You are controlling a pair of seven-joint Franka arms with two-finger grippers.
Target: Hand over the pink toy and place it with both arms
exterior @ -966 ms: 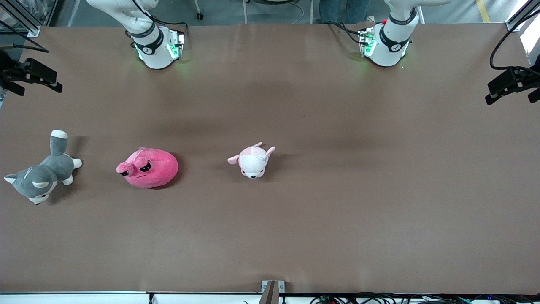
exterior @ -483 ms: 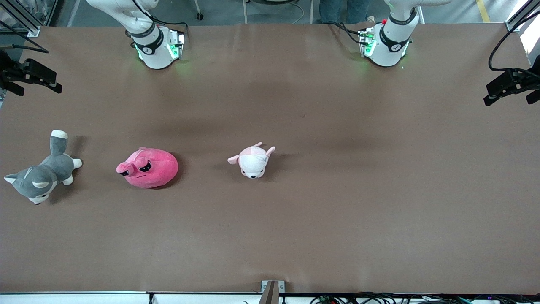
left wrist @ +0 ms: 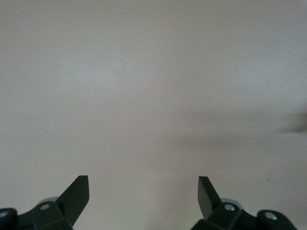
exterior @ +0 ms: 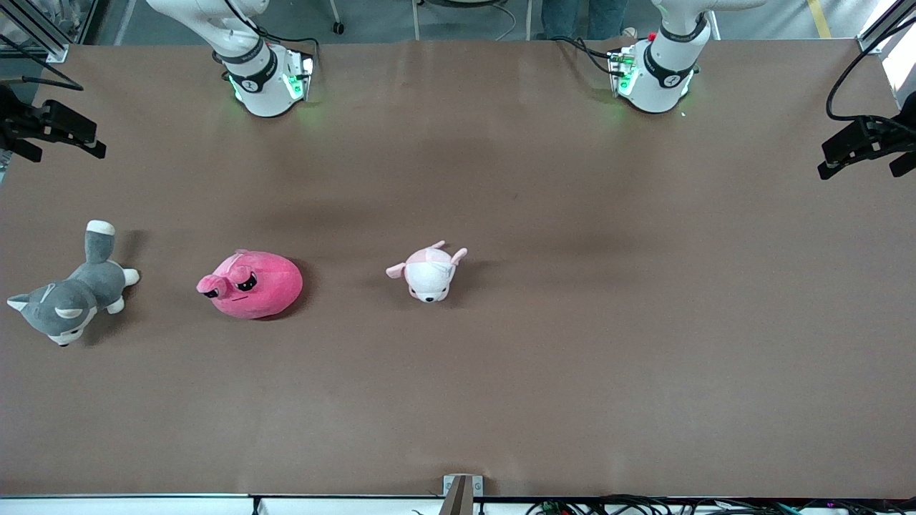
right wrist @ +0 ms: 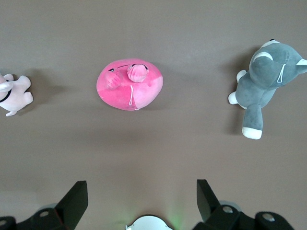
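Note:
The pink toy point(exterior: 250, 285) is a round hot-pink plush with dark sleepy eyes. It lies on the brown table point(exterior: 572, 357) toward the right arm's end. It also shows in the right wrist view point(right wrist: 129, 84). My right gripper point(right wrist: 141, 182) is open and empty, high over the table between its own base point(exterior: 266, 79) and the toy. My left gripper point(left wrist: 143, 178) is open and empty over bare table. Both grippers show in the front view; the two arm bases do too, the left one point(exterior: 655, 71) at its end.
A small white and pale-pink plush point(exterior: 428, 272) lies mid-table, beside the pink toy. A grey and white plush dog point(exterior: 68, 297) lies near the table's edge at the right arm's end. My black grippers point(exterior: 50, 129) point(exterior: 862, 146) stick in at both table ends.
The toys have not moved. My left gripper has shifted very slightly.

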